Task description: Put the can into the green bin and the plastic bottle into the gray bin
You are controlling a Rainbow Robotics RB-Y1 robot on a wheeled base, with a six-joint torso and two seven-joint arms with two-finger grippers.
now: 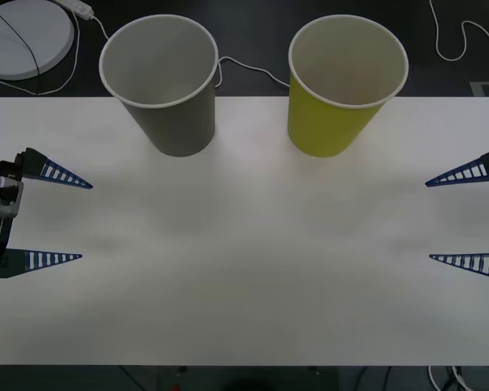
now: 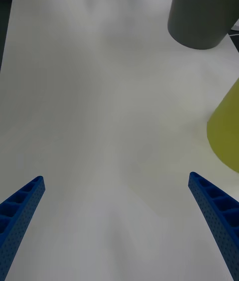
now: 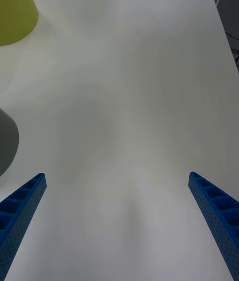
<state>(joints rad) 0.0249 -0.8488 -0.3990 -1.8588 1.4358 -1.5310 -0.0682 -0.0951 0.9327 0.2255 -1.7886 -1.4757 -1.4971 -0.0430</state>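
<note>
Front view: left claw (image 1: 85, 221), right claw (image 1: 428, 220) agape at table (image 1: 244, 277) edges

The left end effector (image 1: 84, 221) has two long blue fingers (image 1: 57, 173), each a slim wedge tapering to a sharp point. Their sides are ribbed, with a row of pale slots like ladder rungs. Behind them sits a dark block with a pale grey, boxy part (image 1: 2, 195). The right end effector (image 1: 429, 221) carries the same blue, ribbed, pointed fingers (image 1: 471, 172). Seen close, the fingers (image 2: 215, 211) show open cells and a finely dotted face.
</note>
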